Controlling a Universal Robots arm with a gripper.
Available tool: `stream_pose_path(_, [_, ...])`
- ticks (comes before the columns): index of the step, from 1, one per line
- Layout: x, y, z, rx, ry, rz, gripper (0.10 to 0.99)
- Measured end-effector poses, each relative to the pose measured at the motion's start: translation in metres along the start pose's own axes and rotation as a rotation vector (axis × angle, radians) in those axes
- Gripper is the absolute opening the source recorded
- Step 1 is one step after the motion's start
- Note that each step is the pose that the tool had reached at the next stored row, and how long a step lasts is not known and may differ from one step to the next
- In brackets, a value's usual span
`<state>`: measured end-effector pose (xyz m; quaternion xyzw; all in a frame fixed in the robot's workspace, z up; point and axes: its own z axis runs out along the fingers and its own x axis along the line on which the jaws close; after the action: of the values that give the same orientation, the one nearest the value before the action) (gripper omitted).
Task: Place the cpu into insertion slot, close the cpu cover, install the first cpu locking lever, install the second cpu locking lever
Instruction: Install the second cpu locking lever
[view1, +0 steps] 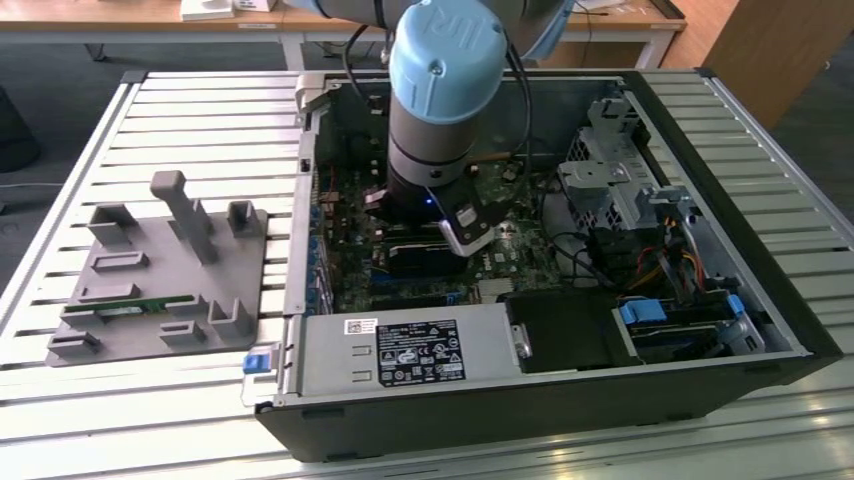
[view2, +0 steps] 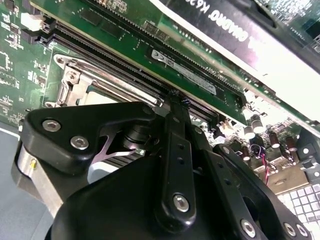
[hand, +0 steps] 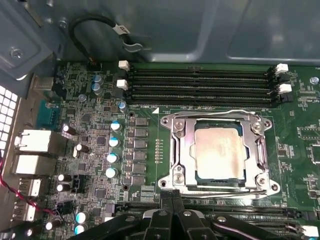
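- Black and blurred, my own gripper (hand: 172, 196) sits closest to the lens in both wrist views; the two fingers (view2: 175, 150) meet in a single dark line, pressed together with nothing between them.
- Just past the fingertips, in the first wrist view, lies the cpu (hand: 220, 152), a pale square chip lying flat in the insertion slot (hand: 197, 176), whose dark edge shows just around the chip.
- Over it lies the cpu cover (hand: 182, 155), a silvery frame folded down flat, with the chip showing through its window.
- Thin wire levers (hand: 220, 111) run along the cover's edges at 12 and 6 o'clock of the chip; whether they are hooked home I cannot tell.
- Four long black memory slots (hand: 200, 85) lie at 12 o'clock of the cover, with white clips at their ends.
- Green board (hand: 145, 165) spreads all around, with a row of silver-topped capacitors (hand: 113, 150) at 9 o'clock of the cover.
- From the exterior view, I hang straight down into the open computer case (view1: 534, 400), my gripper (view1: 434, 225) low over the board.
- At 9 o'clock of the case, on the slatted table (view1: 147, 110), rests a grey holder tray (view1: 160, 280).
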<state>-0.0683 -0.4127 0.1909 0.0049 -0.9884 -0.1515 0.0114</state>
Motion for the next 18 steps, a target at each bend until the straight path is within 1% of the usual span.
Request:
stream_pose_path(14, [0.0026,0.0029,0.0042,-0.026,-0.0006,-0.001,0.106])
stream_pose_path(18, [0.0051,0.0038,0.0047,-0.031,-0.0002,-0.001,0.106])
